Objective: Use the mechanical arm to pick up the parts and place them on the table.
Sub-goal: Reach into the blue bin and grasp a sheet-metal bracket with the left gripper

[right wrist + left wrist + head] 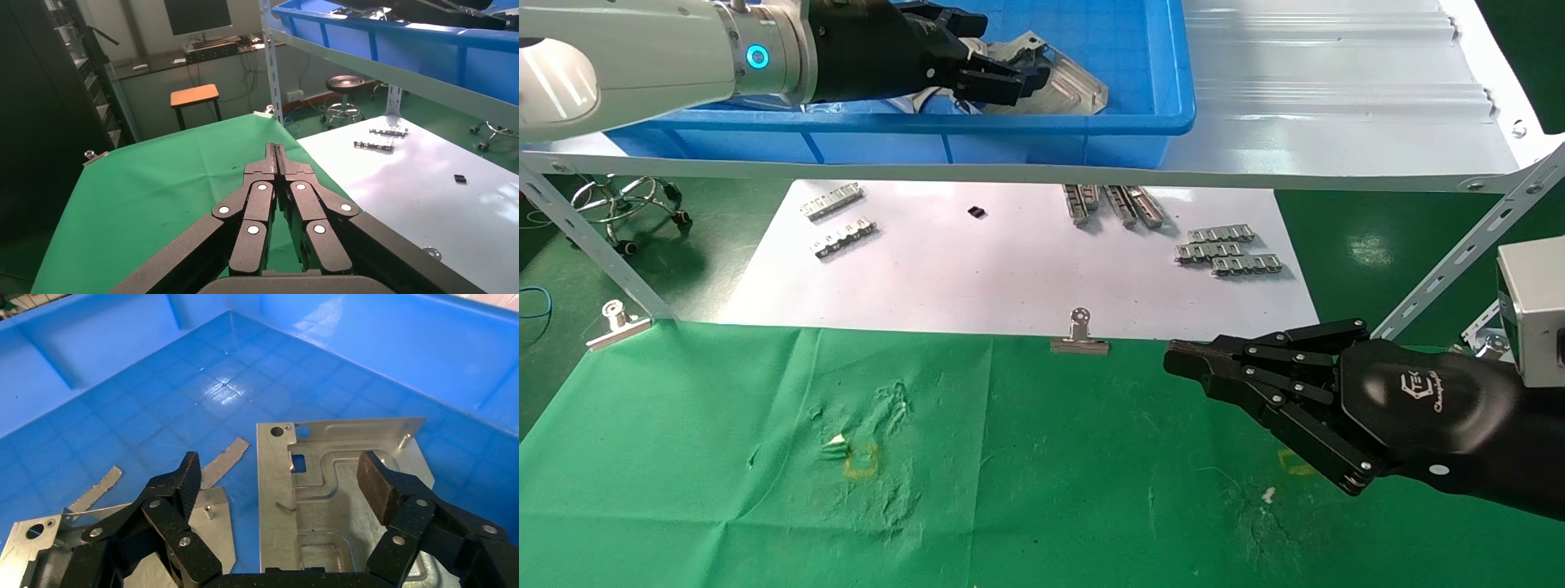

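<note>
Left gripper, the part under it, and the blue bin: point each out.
left gripper (281,478): left wrist view, midway between fingertips.
part (318,496): left wrist view, embossed face.
blue bin (1009,124): head view, front rim.

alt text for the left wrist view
The left hand hangs open over a silver stamped metal plate on the floor of a blue bin. A second plate and thin metal strips lie beside it.

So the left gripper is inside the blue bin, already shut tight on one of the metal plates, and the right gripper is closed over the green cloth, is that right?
Not quite. The left gripper is in the blue bin, but the left wrist view shows it open, fingers spread either side of the metal plate, not yet clamping it. The right gripper is indeed closed over the green cloth.
</note>
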`<action>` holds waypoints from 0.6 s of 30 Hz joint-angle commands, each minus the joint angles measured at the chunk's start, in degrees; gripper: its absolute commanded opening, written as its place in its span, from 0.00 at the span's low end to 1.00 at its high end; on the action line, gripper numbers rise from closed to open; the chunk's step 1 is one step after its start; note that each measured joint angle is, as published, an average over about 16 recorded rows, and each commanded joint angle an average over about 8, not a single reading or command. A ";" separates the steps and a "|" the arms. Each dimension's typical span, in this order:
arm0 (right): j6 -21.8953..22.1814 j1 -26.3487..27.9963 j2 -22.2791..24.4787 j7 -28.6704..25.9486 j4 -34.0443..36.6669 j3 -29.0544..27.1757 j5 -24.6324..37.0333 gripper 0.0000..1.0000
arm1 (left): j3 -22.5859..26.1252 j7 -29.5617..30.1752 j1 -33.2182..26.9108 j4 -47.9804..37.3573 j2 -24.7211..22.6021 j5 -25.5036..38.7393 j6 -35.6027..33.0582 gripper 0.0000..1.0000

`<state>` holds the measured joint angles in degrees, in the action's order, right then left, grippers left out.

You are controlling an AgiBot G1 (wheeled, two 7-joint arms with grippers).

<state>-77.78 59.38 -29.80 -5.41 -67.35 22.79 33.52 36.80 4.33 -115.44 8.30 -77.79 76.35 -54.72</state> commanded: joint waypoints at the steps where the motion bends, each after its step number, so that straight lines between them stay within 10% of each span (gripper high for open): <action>1: 0.00 0.00 0.00 0.00 0.00 0.00 0.00 0.00 | 0.42 0.11 0.18 0.27 -0.04 0.05 0.33 0.00; 18: 0.00 0.00 0.00 0.00 0.00 0.00 0.00 0.00 | 3.12 1.14 0.63 1.74 -0.03 -1.66 2.79 0.00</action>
<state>-77.78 59.38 -29.80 -5.41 -67.35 22.79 33.52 39.91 5.42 -114.85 9.94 -77.81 74.71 -51.89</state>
